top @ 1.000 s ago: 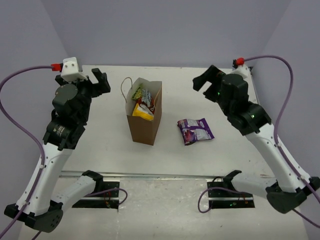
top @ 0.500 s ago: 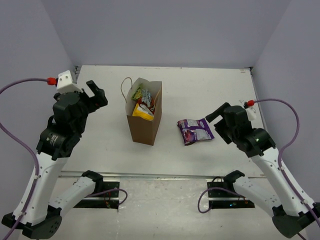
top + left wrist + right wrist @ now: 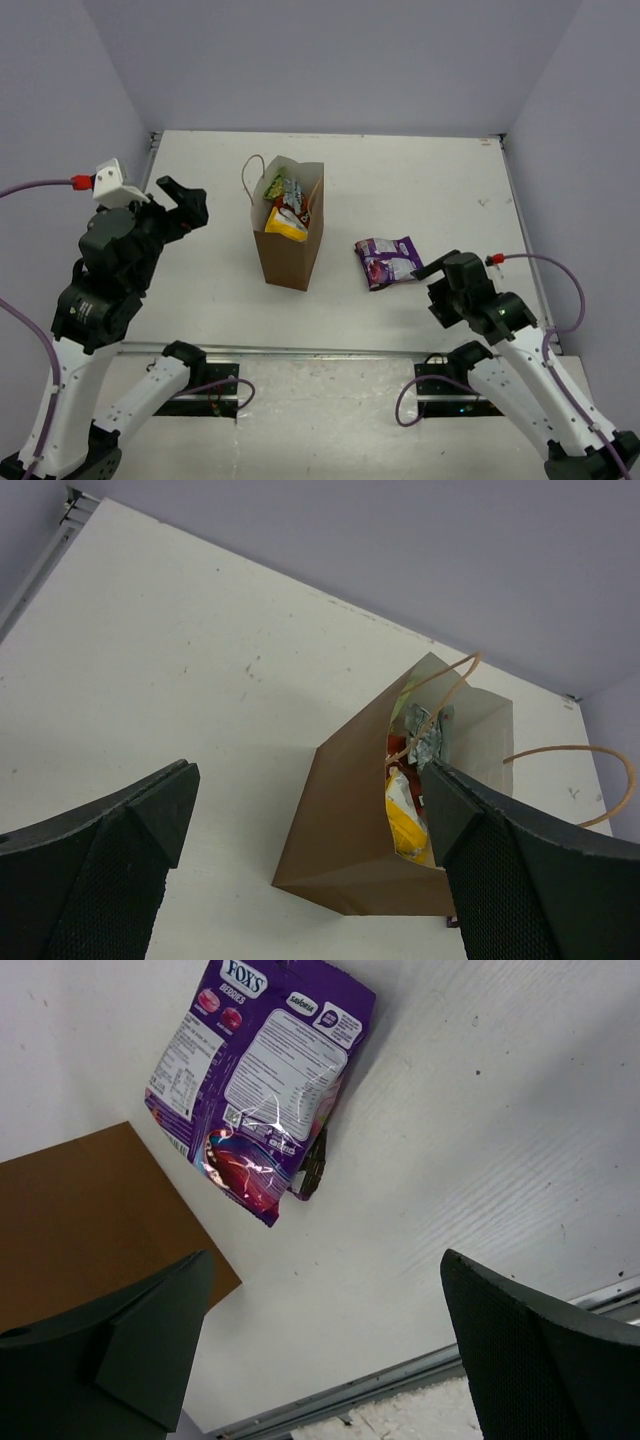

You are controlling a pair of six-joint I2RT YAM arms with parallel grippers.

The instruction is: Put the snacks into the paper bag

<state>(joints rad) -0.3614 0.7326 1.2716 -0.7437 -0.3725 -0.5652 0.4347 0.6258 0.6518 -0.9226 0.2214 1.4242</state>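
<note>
The brown paper bag stands upright left of the table's middle, its mouth open. Several snacks show inside it, among them a yellow packet and a green one. The purple packet lies flat on the table right of the bag. My left gripper is open and empty, held above the table left of the bag. My right gripper is open and empty, just near-right of the purple packet. The left wrist view shows the bag and yellow packet. The right wrist view shows the purple packet.
The bag's loop handles stick out from its mouth. A metal rail runs along the table's near edge. Walls close in the table on the left, far and right sides.
Both arms have drawn back toward the near edge. The right gripper swung from the far right corner down to beside the purple packet. The left gripper moved left and nearer. Bag and packet have not moved.
</note>
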